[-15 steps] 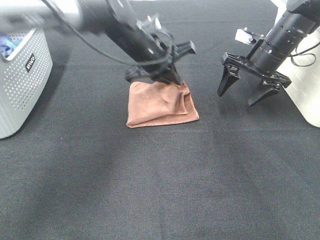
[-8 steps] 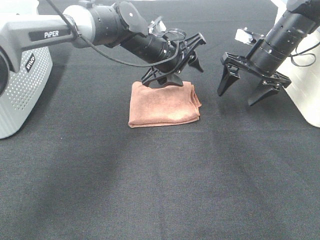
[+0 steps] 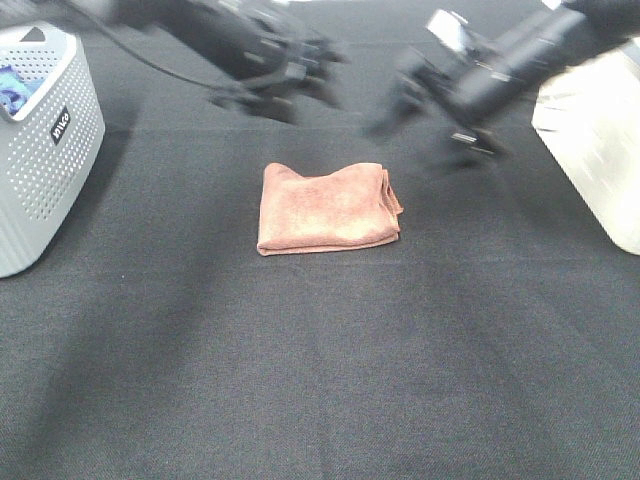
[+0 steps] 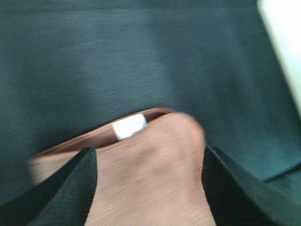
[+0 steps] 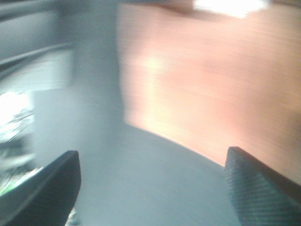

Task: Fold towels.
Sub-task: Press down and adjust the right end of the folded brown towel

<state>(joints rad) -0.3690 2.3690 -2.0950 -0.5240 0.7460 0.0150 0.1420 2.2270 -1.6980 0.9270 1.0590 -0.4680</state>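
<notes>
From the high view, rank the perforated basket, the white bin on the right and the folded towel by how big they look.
Largest: perforated basket and white bin. They look about alike and the frame edge cuts both off, so I won't rank one over the other.
Smallest: folded towel, fully in view.

- The towel (image 3: 328,208) is laid flat on the table (image 3: 320,400), near the middle of its far half.
- A basket (image 3: 45,150) is set at the table's left edge, well apart from the towel.
- A bin (image 3: 600,140) is placed at the right edge, also well apart from the towel.
- The left gripper (image 3: 275,90) is held above the table, behind the towel and clear of it.
- The right gripper (image 3: 435,110) is held behind and right of the towel, between it and the bin.
</notes>
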